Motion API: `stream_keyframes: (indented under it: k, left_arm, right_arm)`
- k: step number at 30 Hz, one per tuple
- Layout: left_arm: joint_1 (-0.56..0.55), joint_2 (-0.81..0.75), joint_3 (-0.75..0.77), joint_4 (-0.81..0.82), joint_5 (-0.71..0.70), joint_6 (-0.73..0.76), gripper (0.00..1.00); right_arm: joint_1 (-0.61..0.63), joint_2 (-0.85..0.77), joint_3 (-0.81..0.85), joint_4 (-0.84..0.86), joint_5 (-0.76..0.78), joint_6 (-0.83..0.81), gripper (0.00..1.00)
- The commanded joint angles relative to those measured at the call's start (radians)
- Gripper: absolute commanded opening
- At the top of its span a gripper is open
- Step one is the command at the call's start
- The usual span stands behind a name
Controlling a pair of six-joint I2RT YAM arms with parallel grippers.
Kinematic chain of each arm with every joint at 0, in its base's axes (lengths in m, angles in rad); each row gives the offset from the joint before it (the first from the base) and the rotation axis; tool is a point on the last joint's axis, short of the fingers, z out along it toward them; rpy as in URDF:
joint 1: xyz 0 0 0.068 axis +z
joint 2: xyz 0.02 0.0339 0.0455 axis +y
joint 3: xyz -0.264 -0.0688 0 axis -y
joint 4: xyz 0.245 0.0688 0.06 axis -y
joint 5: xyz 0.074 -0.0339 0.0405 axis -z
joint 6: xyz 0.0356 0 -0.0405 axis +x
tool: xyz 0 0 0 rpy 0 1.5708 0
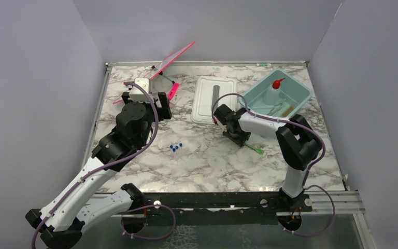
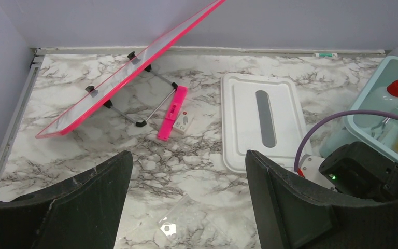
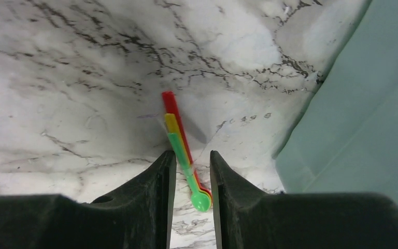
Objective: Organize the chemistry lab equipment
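Just in front of the teal plastic tub, at its near left corner, the right gripper sits low over the marble table. Its jaws are drawn to a narrow gap around the green-tipped stick. This stick is really a stack of green, yellow and red spoon-ended strips lying flat, with its green bowl end sticking out past the fingertips. Whether the pads actually clamp it or only flank it cannot be told. Inside the tub stands the white squeeze bottle with red nozzle at the left end, upright. The metal tweezers and the tan-bristled brush lie on the tub floor to its right. Directly left of the tub, the white rectangular lid lies flat on the table. Farther left of the tub and nearer the arm bases, the clear blue-capped tubes lie in a small cluster. Well to the left of the tub, beyond the lid, the left gripper hangs above the table with its jaws spread wide and nothing between them. A small clear bag lies beneath it. A pink-edged tilted panel on a wire stand is propped at the back wall, far left of the tub.
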Motion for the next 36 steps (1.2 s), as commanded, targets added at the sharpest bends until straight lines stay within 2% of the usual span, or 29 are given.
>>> stream_keyframes:
  k: [1, 8, 15, 21, 28, 36]
  left_arm:
    - [0.000, -0.005, 0.026, 0.031, 0.012, 0.024, 0.83]
    - [0.000, 0.001, 0.023, 0.031, 0.024, 0.013, 0.83]
    - [0.001, -0.004, 0.015, 0.031, 0.019, 0.014, 0.83]
    - [0.000, -0.007, 0.006, 0.030, 0.019, 0.004, 0.83]
    - [0.000, 0.007, -0.002, 0.034, 0.025, -0.016, 0.83]
    - [0.000, 0.008, 0.006, 0.033, 0.026, -0.010, 0.83]
  right_arm:
    - [-0.028, 0.019, 0.004, 0.031, 0.007, -0.008, 0.33]
    - [-0.053, 0.029, 0.032, 0.013, -0.216, 0.021, 0.22]
    - [-0.053, 0.032, 0.081, -0.010, -0.312, 0.049, 0.01]
    - [-0.052, 0.020, 0.133, -0.021, -0.409, 0.138, 0.01]
    - [-0.001, 0.030, 0.137, 0.049, -0.315, 0.501, 0.01]
    - [0.013, -0.086, 0.219, 0.044, -0.279, 0.615, 0.01]
